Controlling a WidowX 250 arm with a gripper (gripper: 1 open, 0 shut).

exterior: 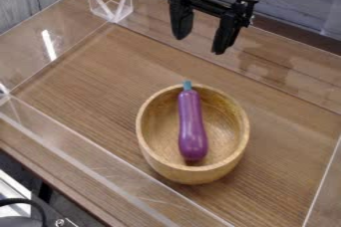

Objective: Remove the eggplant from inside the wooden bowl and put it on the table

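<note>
The gripper (pixel 202 28) hangs at the frame's top, fingers spread and empty, presumably readying to descend on the eggplant (pixel 190 123) lying lengthwise in the wooden bowl (pixel 158 157).

I count 1 eggplant (pixel 190 123), purple with a teal stem tip, and 1 wooden bowl (pixel 158 156). There is 1 desk (pixel 94 72) under them, edged by clear acrylic walls (pixel 67 47); I can make out 4 of those. I have 1 claw (pixel 202 29), with 2 fingers (pixel 226 30).
</note>
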